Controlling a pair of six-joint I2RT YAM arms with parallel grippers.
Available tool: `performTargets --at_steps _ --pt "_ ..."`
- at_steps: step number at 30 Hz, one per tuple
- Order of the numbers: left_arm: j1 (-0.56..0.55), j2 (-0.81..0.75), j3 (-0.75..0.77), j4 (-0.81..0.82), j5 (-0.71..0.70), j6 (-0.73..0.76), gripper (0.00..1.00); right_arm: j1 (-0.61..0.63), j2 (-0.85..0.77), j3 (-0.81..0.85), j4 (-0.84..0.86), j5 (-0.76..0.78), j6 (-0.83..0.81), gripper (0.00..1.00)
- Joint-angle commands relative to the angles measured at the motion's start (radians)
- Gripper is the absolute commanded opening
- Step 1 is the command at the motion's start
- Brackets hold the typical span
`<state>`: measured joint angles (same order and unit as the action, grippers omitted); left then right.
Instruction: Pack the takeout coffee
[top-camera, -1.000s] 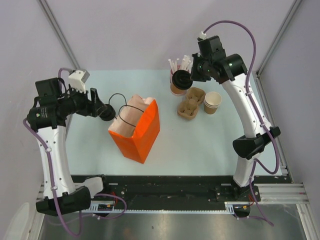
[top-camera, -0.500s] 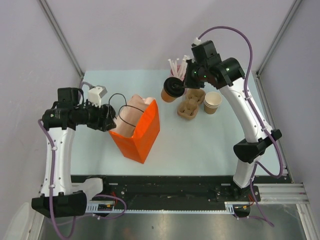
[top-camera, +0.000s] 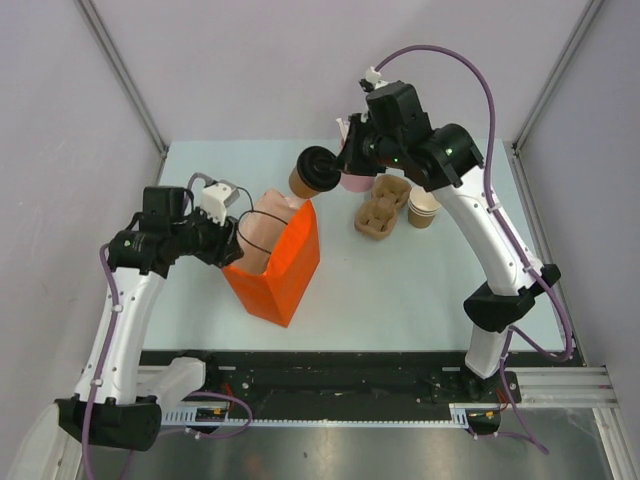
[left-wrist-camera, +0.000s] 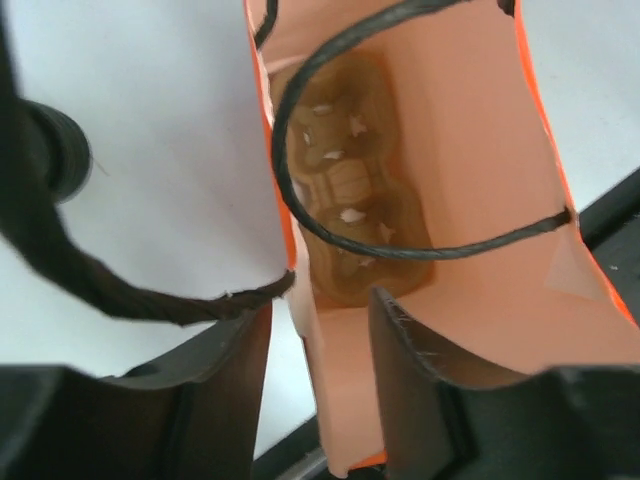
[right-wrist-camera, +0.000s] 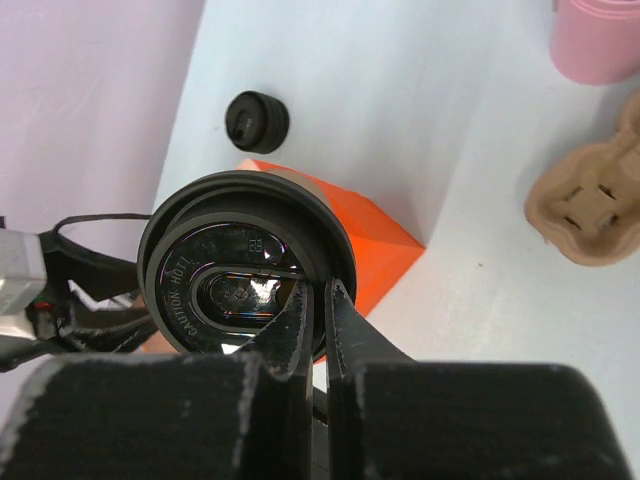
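The takeout coffee (top-camera: 308, 176), a kraft-brown cup with a black lid, hangs tilted in the air just above the far top corner of the orange paper bag (top-camera: 285, 270). My right gripper (top-camera: 337, 166) is shut on the lid's rim; in the right wrist view the fingers (right-wrist-camera: 300, 325) pinch the rim of the lid (right-wrist-camera: 230, 265) with the bag (right-wrist-camera: 375, 250) below. My left gripper (top-camera: 229, 240) is at the bag's left rim. In the left wrist view it (left-wrist-camera: 320, 305) is open and straddles the bag's wall (left-wrist-camera: 315, 350), with a gap on the left side.
A brown pulp carrier (left-wrist-camera: 350, 190) lies in the bag's bottom, under black cord handles (left-wrist-camera: 300, 190). Another pulp carrier (top-camera: 383, 208), stacked paper cups (top-camera: 424, 207) and a pink cup of straws (top-camera: 355, 180) stand at the back right. A small black round cap (right-wrist-camera: 257, 120) lies left of the bag.
My right gripper has carried the coffee left from beside the carrier to above the bag's far corner. My left gripper has moved right onto the bag's left rim.
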<state>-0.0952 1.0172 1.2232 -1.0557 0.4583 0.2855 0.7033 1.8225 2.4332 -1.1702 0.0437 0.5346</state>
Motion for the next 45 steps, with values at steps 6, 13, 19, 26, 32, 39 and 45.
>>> performTargets --at_steps 6,13,19,26,32,39,45 --pt "-0.156 -0.060 0.027 0.111 -0.007 0.021 0.03 0.062 -0.025 0.043 0.090 -0.001 -0.028 0.00" --pt "-0.212 -0.118 0.035 0.121 -0.090 0.116 0.01 0.064 -0.042 0.099 0.006 -0.022 -0.061 0.00" --pt "-0.307 -0.172 0.044 0.137 -0.156 0.188 0.01 0.084 -0.123 -0.005 -0.080 -0.024 -0.088 0.00" --pt "-0.376 -0.242 0.032 0.137 -0.106 0.222 0.00 0.081 -0.150 -0.010 -0.169 -0.002 -0.120 0.00" --pt "-0.379 -0.212 0.025 0.135 -0.112 0.205 0.00 0.079 -0.157 0.001 -0.186 -0.030 -0.134 0.00" --pt "-0.380 -0.131 0.038 0.138 -0.096 0.090 0.00 0.147 -0.175 0.041 -0.235 0.018 -0.114 0.00" --pt "-0.379 -0.134 0.018 0.141 -0.104 0.084 0.00 0.177 -0.189 0.026 -0.276 0.035 -0.111 0.00"
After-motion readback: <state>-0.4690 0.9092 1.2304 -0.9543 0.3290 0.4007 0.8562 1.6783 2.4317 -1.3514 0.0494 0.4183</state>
